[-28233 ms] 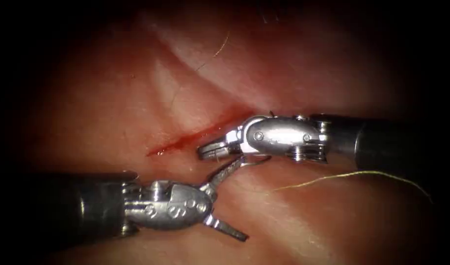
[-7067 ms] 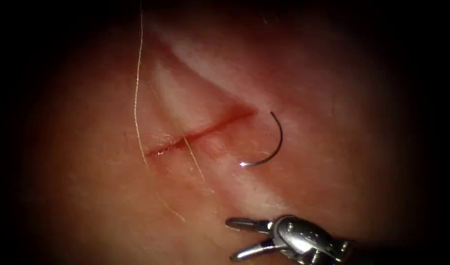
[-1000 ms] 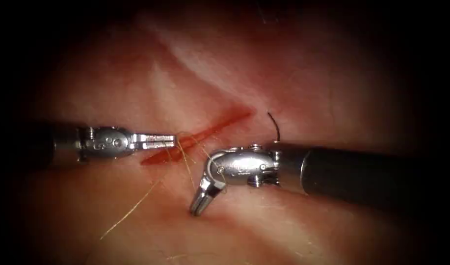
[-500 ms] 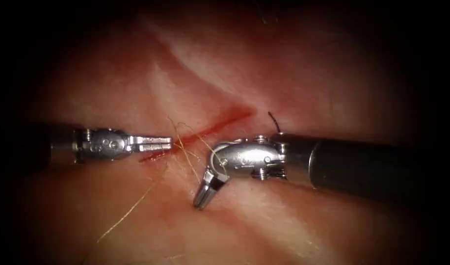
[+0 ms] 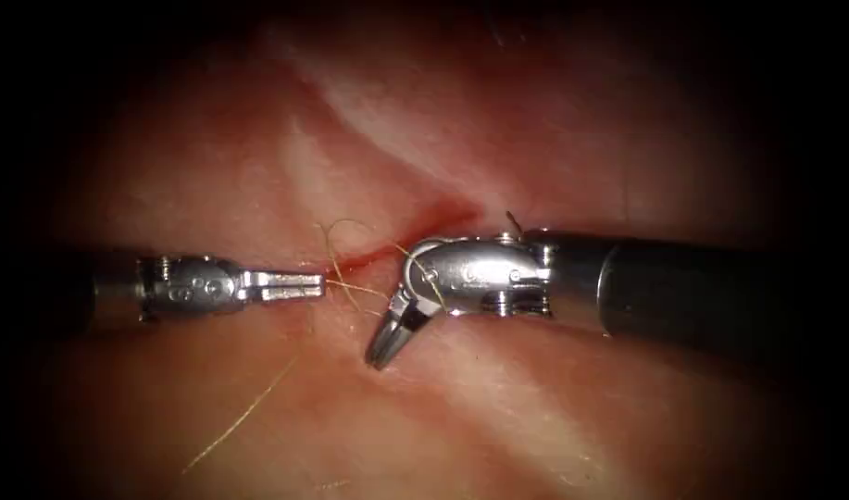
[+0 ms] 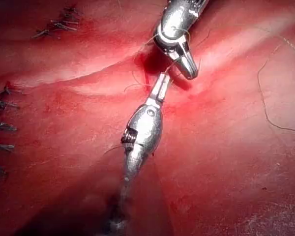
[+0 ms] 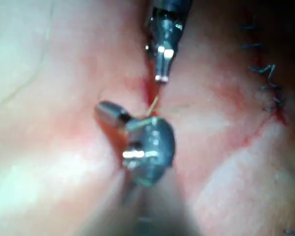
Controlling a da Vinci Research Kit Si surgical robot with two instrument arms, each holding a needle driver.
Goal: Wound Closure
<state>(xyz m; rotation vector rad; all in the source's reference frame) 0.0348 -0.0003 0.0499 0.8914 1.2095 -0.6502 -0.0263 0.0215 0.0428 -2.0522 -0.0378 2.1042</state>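
The cut (image 5: 435,224) runs slantwise across the tissue (image 5: 368,120), wet with red fluid. My left tool (image 5: 318,285) comes in level from the left, jaws shut on the yellow thread (image 5: 355,291) right at the cut's lower end. The right tool (image 5: 380,356) lies across the cut, its wrist bent so the shut jaws point down-left with nothing seen between them. Thread loops over its wrist. The needle (image 5: 511,219) lies free on the tissue right of the cut, mostly hidden behind the right shaft. The left wrist view has the left tool (image 6: 162,81) tip just below the right tool (image 6: 189,73).
A loose tail of thread (image 5: 243,417) trails down-left over the tissue. Rows of older dark stitches (image 6: 56,24) (image 7: 268,78) sit off to the side of this cut. Another slack strand (image 6: 265,108) lies on the tissue.
The right tool has risen toward the cut and shifted slightly right. The left tool has dropped a little. The thread between them now loops over the right tool's wrist.
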